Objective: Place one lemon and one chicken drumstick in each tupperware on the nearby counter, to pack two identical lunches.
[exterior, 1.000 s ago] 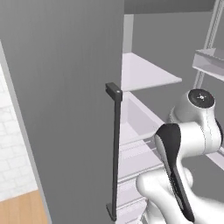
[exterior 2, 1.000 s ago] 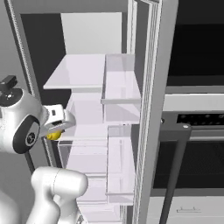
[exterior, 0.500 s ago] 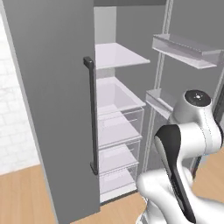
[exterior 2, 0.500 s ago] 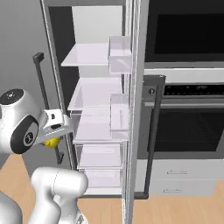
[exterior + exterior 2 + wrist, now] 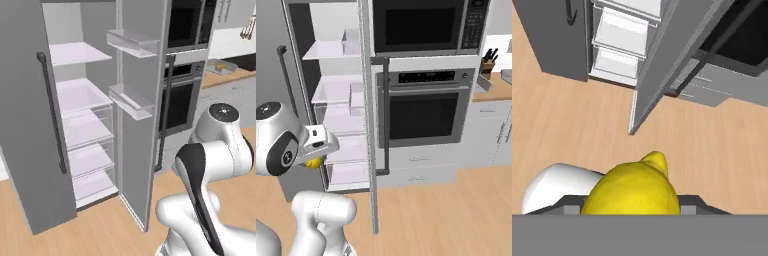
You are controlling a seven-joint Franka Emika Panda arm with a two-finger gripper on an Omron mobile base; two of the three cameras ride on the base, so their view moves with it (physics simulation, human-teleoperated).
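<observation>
A yellow lemon [image 5: 632,190] sits low in the hand view, with my gripper [image 5: 633,202] shut on it above the wooden floor. In the right base view the lemon [image 5: 315,162] peeks out under the hand, and the gripper [image 5: 316,159] is held close to the arm's body, in front of the fridge. The light-brown counter [image 5: 231,77] lies far off at the upper right, and a grey tupperware [image 5: 222,66] rests on it. The counter's end [image 5: 497,90] also appears at the right edge of the right base view. The chicken drumstick is out of view.
The fridge [image 5: 82,125] stands open with bare shelves, its right door [image 5: 142,115] swung out toward me and its left door [image 5: 30,130] shut. A wall oven [image 5: 428,107] and microwave [image 5: 421,25] are beside it. A knife block [image 5: 487,60] stands on the counter.
Both base views have shifted: the base has pulled back from the fridge and turned right, bringing the oven and counter into view. The lemon stays in the gripper.
</observation>
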